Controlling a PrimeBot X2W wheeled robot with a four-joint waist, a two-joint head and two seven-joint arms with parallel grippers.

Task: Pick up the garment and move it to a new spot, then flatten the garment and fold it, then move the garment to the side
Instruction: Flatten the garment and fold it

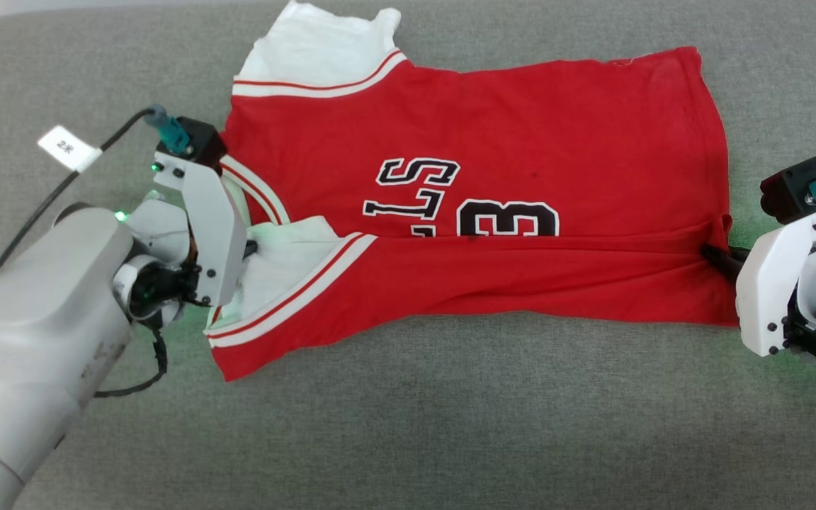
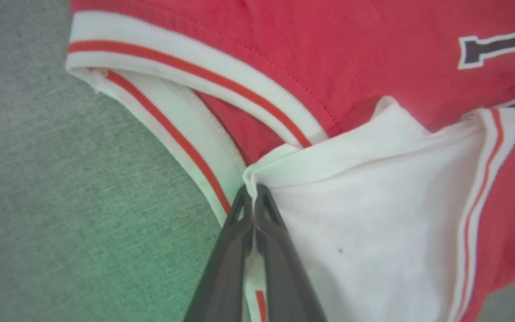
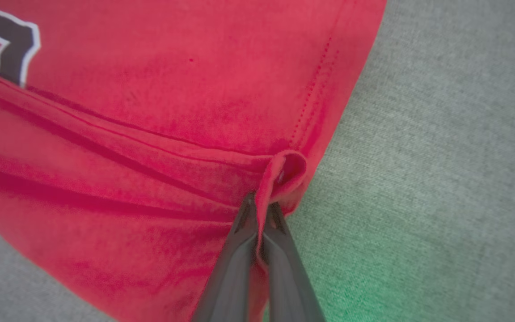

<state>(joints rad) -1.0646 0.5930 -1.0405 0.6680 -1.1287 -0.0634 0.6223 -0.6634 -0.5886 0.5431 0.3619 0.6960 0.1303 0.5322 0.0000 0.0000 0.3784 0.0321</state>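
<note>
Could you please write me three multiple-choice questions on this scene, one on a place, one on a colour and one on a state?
1. Where does the left gripper grip the garment?
A. on the black lettering
B. on the white sleeve beside the striped collar
C. on the bottom hem

2. What colour is the cloth surface under the garment?
A. blue
B. brown
C. grey

3. How is the right gripper?
A. shut on the garment's red edge
B. wide open above it
C. lying apart from it

Answers:
1 B, the left wrist view shows it pinching white cloth next to the collar trim.
2 C, grey weave surrounds the garment.
3 A, the right wrist view shows it closed on a red fold.
</note>
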